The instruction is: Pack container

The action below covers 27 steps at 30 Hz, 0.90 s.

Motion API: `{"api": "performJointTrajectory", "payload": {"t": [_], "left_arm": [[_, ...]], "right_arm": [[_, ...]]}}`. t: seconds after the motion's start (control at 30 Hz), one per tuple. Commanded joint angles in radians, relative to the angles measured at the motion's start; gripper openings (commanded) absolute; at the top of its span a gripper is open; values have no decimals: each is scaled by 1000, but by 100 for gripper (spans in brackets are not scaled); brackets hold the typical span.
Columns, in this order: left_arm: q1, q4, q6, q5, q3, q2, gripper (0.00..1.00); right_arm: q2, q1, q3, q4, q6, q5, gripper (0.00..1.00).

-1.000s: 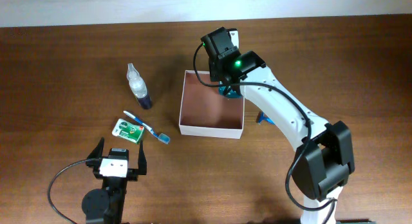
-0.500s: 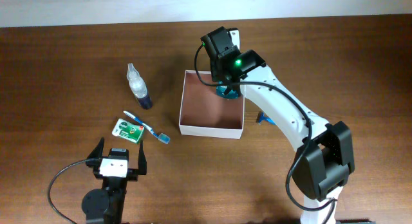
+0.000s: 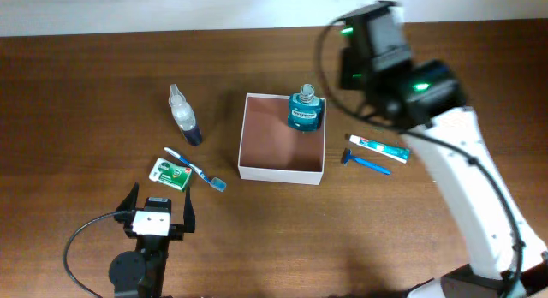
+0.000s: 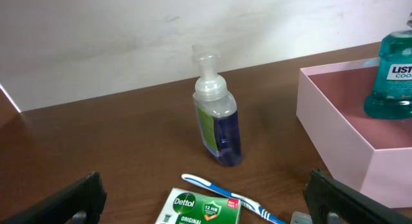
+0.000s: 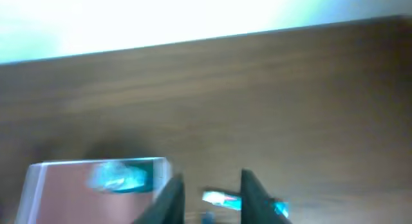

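A second before, the right arm was bent low over the far right corner of the container (image 3: 280, 173), covering a teal bottle there. It had since lifted up and away to the right, and the mouthwash bottle (image 3: 303, 110) stood upright in that corner on its own, free of any grip. The right gripper (image 5: 209, 192) showed in its wrist view with its fingers parted and nothing between them, though the picture was blurred by motion. So one item looked packed, and the arm seemed free to fetch another.

The container sat in the middle of the table (image 3: 86, 75), its pinkish floor otherwise bare. The left gripper (image 3: 159, 208) rested at the near left edge, spread wide and empty, facing the things on that side.

Counted, there was one of each:
- one container
- one mouthwash bottle, inside it
- one pump bottle (image 3: 184, 116), upright to the left of the container
- one toothbrush (image 3: 195, 169), lying across the edge of one green soap box (image 3: 170, 172)
- one toothpaste tube (image 3: 379, 146) and one blue razor (image 3: 366, 161), side by side just right of the container

That left five items outside, by my judgement still to be packed.
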Motion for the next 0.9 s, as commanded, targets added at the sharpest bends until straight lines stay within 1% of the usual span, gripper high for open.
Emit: {"api": "performJointTrajectory", "payload": {"t": [0.0,0.17,0.33,0.47,0.67,0.77,0.87], "left_arm": [[4,-3,-5,-10,-5,-2,99],[4,-3,-5,-10,-5,-2,99],[4,-3,-5,-10,-5,-2,99],[4,-3,-5,-10,-5,-2,99],[4,-3,-5,-10,-5,-2,99],[4,-3,-5,-10,-5,-2,99],[4,-3,-5,-10,-5,-2,99]], "right_arm": [[39,-133,-21,-52,28,-43,4],[77,-272,-83,-49,28,-212,4],[134,-352,-167,10,27,-402,4],[180,-358,-256,113,25,-517,4],[235,-357,-407,338,29,-721,4],[254,-357,-478,433,82,-745,4],[269,-357,-515,494,88,-785,4]]}}
